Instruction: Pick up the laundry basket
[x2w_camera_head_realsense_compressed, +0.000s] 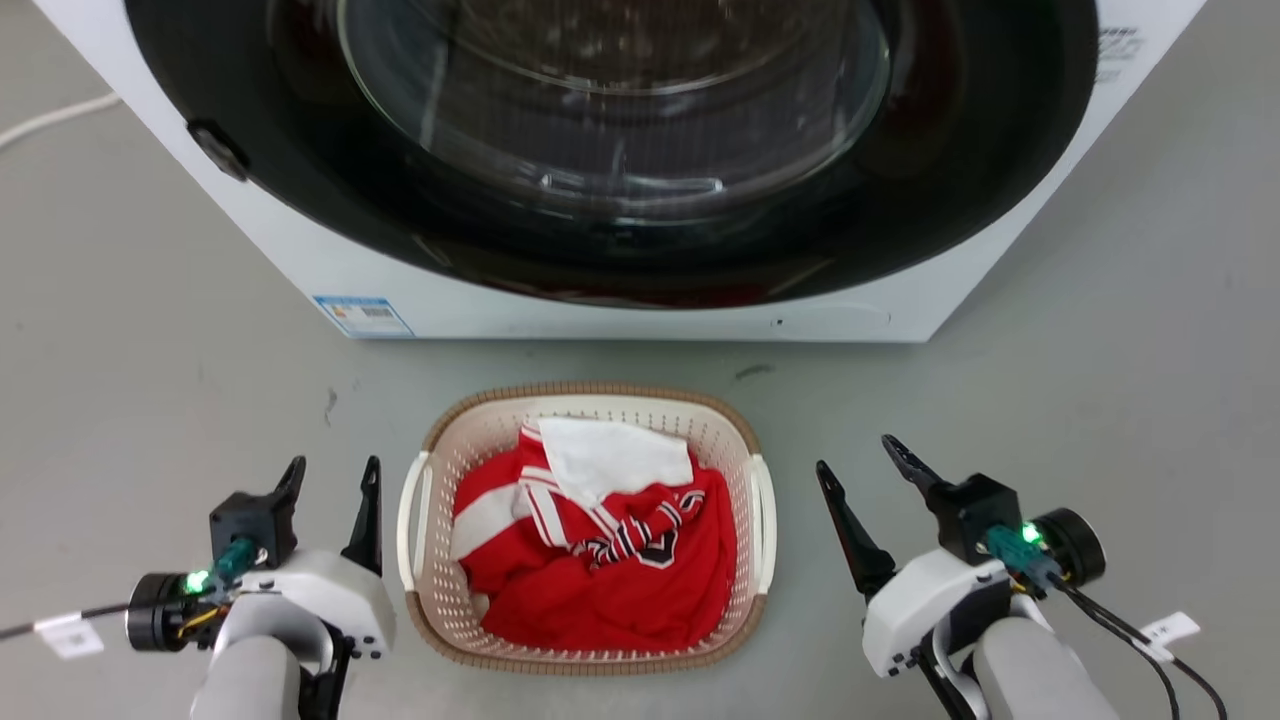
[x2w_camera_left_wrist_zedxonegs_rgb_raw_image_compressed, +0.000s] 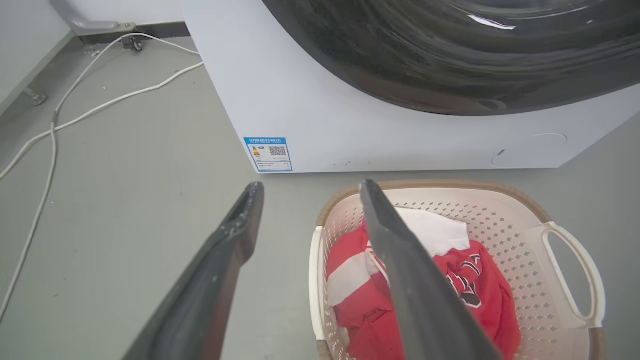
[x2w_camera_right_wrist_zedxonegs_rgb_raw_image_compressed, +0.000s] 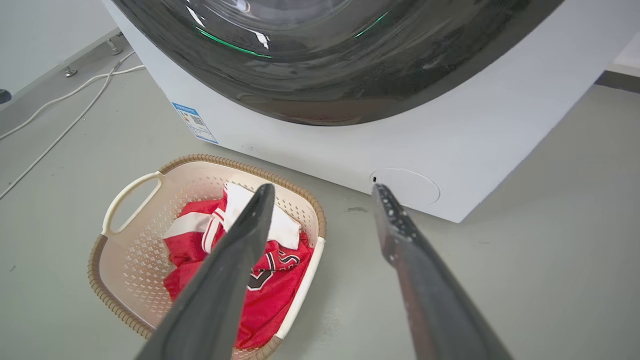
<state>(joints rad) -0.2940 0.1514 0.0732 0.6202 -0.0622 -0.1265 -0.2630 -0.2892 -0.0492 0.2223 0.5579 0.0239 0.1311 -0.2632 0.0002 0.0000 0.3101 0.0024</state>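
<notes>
Though cream-white and perforated, brown-rimmed laundry basket (x2w_camera_head_realsense_compressed: 590, 391).

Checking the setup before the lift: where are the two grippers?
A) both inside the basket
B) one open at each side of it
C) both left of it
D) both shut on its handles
B: the left gripper and right gripper flank the laundry basket, both open, holding nothing.

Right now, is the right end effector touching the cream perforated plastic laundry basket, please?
Apart. The head view shows bare grey floor between the right end effector and the white side handle of the cream perforated plastic laundry basket.
</notes>
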